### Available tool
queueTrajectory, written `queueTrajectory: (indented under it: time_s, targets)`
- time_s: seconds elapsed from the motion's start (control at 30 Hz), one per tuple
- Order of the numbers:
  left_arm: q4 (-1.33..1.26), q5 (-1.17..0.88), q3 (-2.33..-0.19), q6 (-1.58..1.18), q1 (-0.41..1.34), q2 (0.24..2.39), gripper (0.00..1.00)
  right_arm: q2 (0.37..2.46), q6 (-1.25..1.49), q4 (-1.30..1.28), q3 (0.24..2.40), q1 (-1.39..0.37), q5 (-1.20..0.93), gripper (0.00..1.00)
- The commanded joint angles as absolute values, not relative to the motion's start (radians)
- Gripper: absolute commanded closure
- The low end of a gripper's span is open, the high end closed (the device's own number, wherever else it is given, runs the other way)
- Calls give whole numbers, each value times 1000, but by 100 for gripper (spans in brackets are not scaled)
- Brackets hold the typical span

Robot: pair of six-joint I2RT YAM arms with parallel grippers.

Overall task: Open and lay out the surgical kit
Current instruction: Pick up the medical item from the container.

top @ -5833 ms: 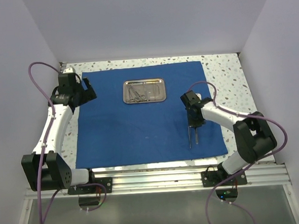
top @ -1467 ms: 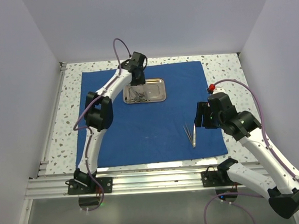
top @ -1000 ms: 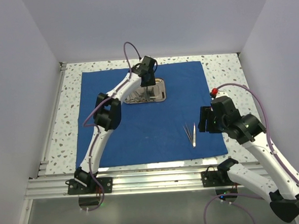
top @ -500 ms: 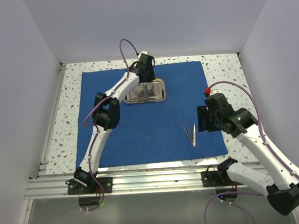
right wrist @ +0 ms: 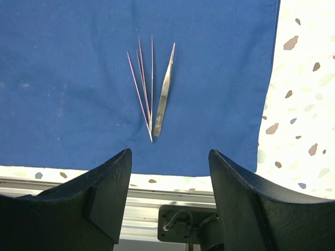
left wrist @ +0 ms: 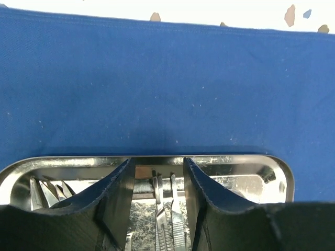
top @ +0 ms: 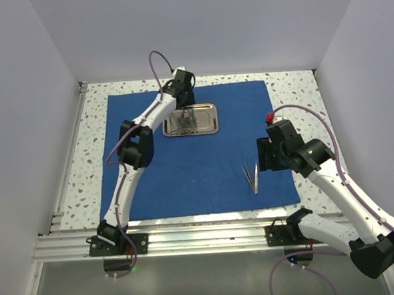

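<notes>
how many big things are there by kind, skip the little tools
cloth: 1
tray: 1
robot arms: 2 (left arm, right arm)
total: 4

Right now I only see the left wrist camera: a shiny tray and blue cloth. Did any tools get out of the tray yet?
Observer: Yes. Silver tweezers lie on the blue cloth near its front right corner, well apart from the tray.
Operator: Is the other arm holding them?
Observer: No. The right gripper is open with nothing in it; the tweezers lie on the cloth ahead of it.
Operator: Is the cloth all opened up?
Observer: From above it lies spread flat as one rectangle on the speckled table, with the tray toward its far edge.
</notes>
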State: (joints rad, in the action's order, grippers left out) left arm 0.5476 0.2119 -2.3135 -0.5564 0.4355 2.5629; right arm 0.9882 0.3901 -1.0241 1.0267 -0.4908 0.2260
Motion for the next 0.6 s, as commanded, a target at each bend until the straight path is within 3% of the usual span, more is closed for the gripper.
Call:
queueTrajectory:
  time_s: [0.0, 0.3, 0.57]
  targets:
    - [548, 201, -2290, -538, 446, 2530, 55, 986, 385, -1003, 1055, -491, 242, 36]
    - [566, 242, -2218, -531, 460, 2494, 60, 966, 413, -1015, 1046, -492, 265, 36]
    - [609, 244, -2206, -548, 462, 2514, 79, 954, 431, -1023, 1040, -492, 272, 36]
